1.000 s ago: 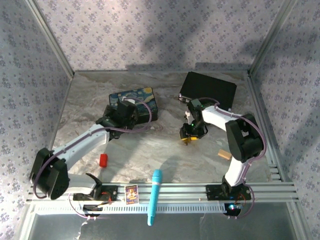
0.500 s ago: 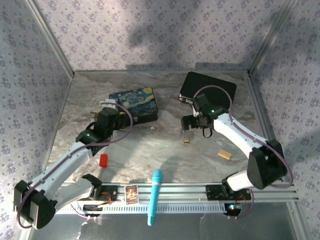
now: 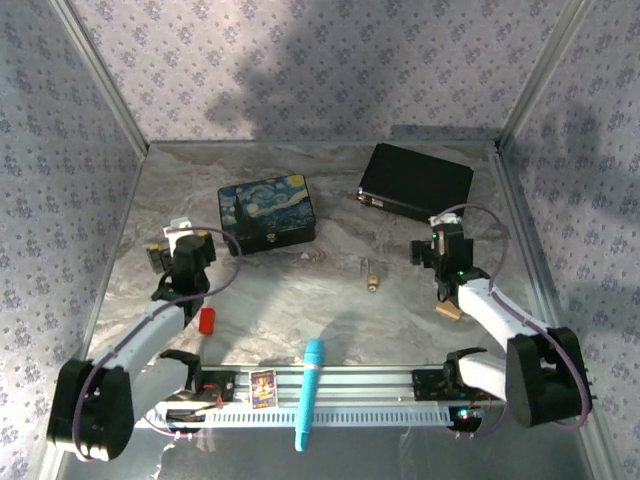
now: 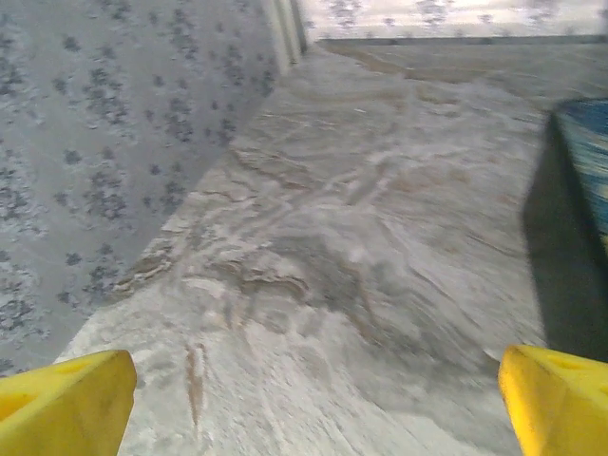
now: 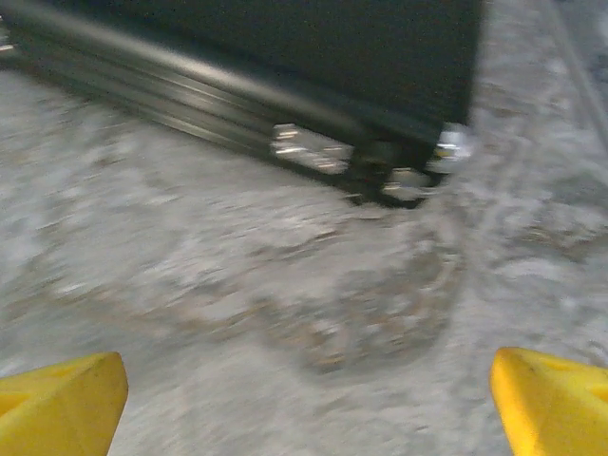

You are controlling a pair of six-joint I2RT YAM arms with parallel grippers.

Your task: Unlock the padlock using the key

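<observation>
The tiny brass padlock [image 3: 372,284] lies on the marble table [image 3: 300,300] near the middle, its thin silver shackle pointing away from the arms. A tiny pale speck [image 3: 304,258] near the painted tin may be the key; I cannot tell for sure. My left gripper [image 3: 174,242] is over the left part of the table, far from the padlock. In the left wrist view it [image 4: 313,418] is open, its yellow fingertips [image 4: 66,404] wide apart over bare marble. My right gripper [image 3: 438,236] is to the right of the padlock, also open [image 5: 304,408] with nothing between its fingers.
A starry-night tin [image 3: 267,208] stands at the back left, its dark side [image 4: 584,161] in the left wrist view. A black box [image 3: 415,180] [image 5: 285,47] is at the back right. A red block [image 3: 206,320], a tan block [image 3: 450,311] and a blue microphone [image 3: 309,392] are near the front.
Both arms have moved apart toward the sides. The right gripper has left the padlock lying on the table; the left gripper has moved away from the tin.
</observation>
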